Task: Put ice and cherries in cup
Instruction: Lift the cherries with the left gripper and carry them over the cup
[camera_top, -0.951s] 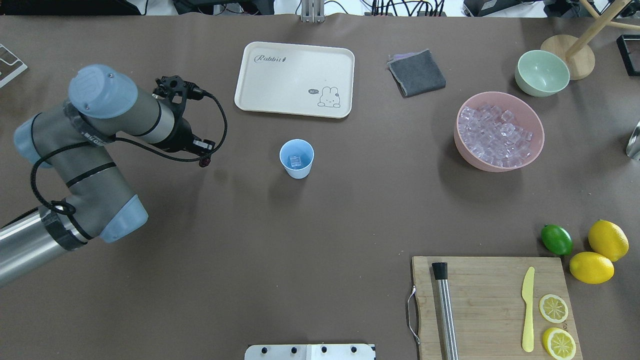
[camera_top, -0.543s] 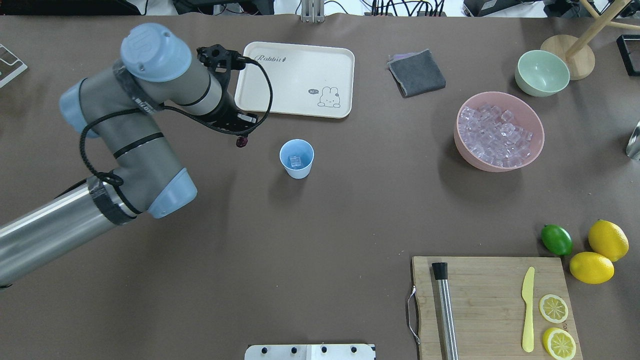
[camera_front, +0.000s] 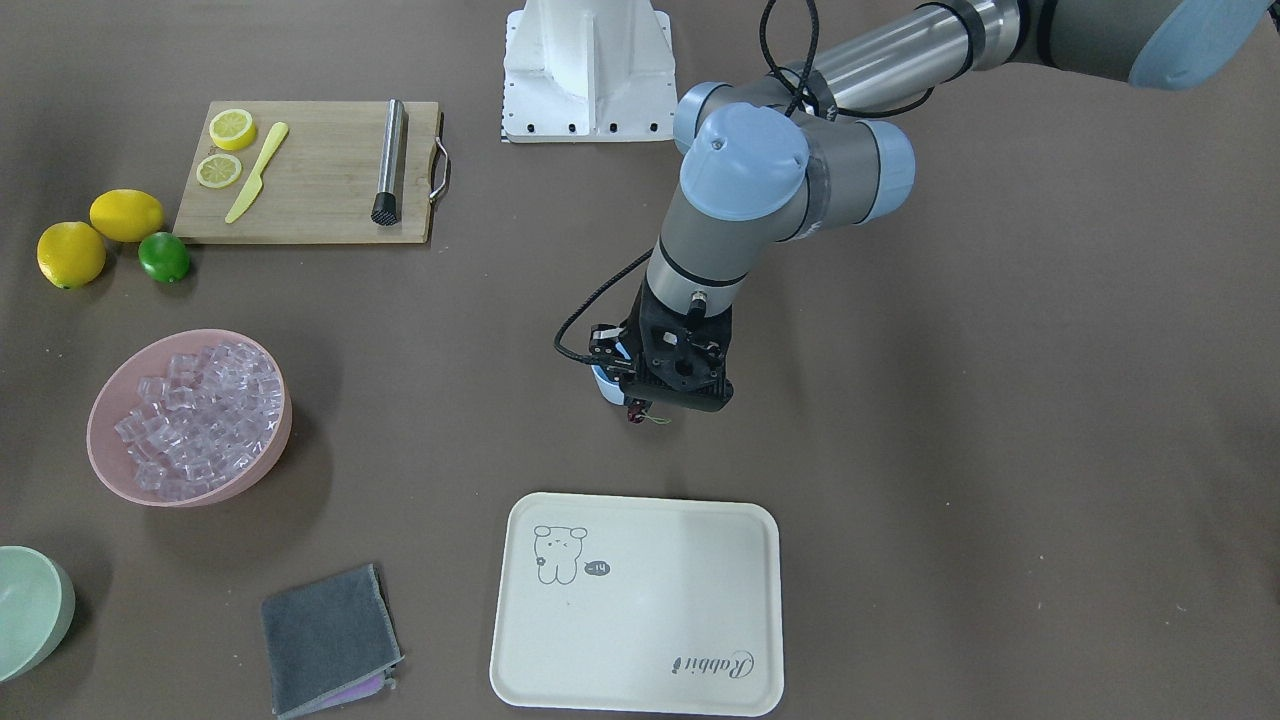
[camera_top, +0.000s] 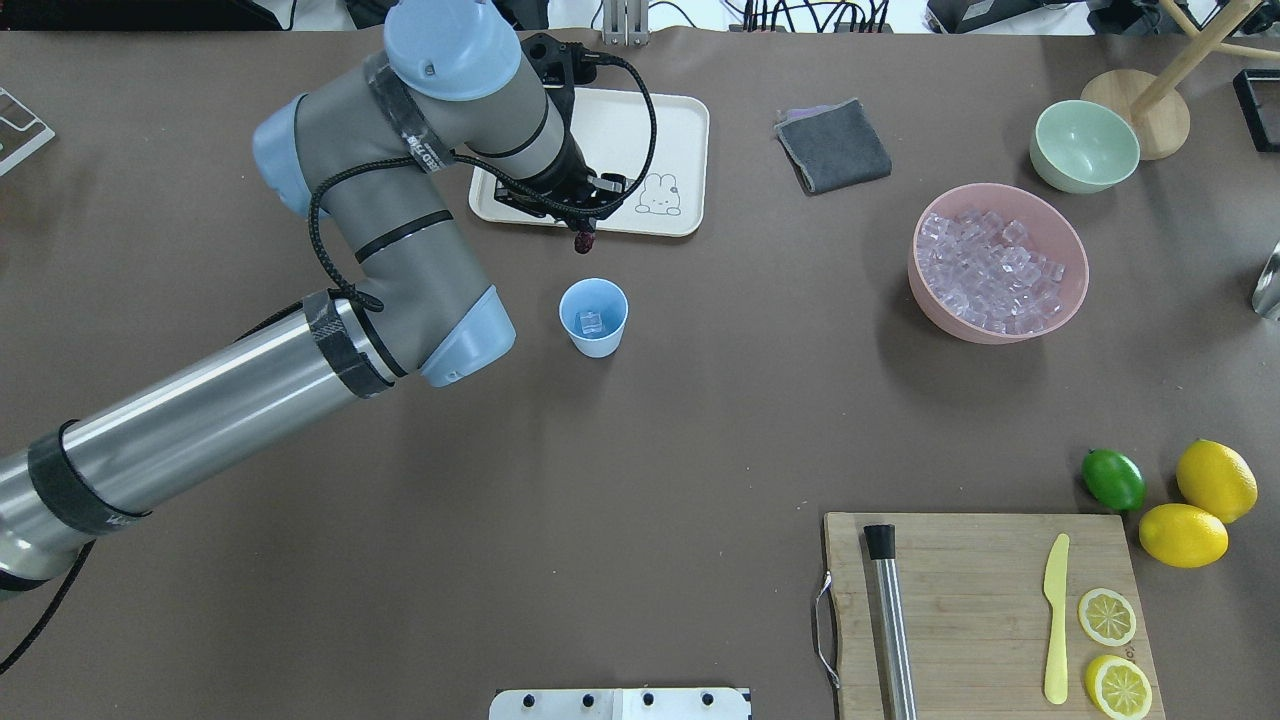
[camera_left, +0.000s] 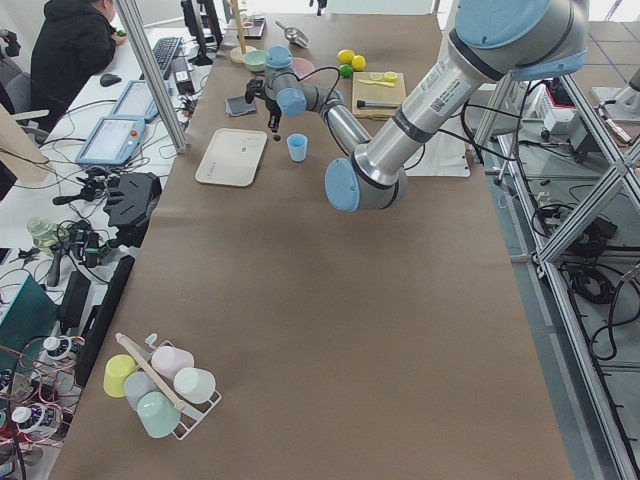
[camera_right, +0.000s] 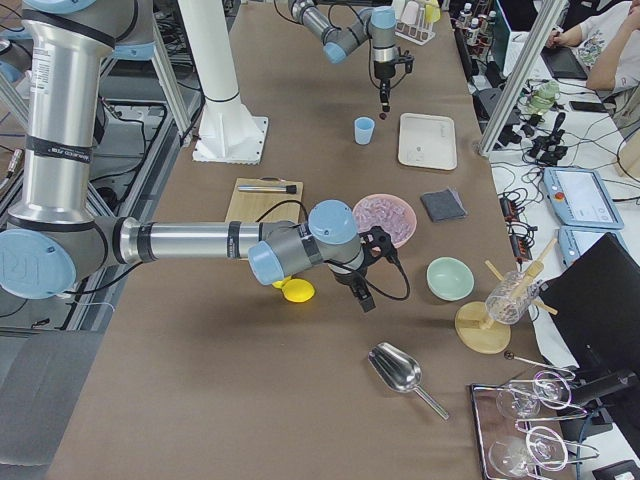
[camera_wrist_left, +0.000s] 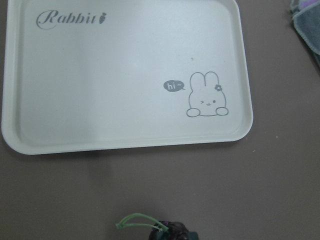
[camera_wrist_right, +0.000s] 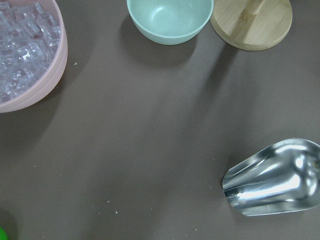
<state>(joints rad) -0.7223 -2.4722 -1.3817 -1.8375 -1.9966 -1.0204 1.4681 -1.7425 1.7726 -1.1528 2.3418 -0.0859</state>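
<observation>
While the left fingers (camera_top: 581, 226) clench the 2 cherries (camera_top: 584, 240) in the air between the tray (camera_top: 640, 130) and the cup (camera_top: 593, 318), the light, smooth fruit dangles, probably best held by its thin, bendy stems.

From across the table the left gripper (camera_front: 645, 403) hides nearly all of the cup (camera_front: 604, 385); only a blue sliver shows. The left wrist view's bottom edge cuts off the cherries (camera_wrist_left: 172, 231). The right gripper (camera_right: 363, 298) is too small to tell how its jaws stand.
</observation>
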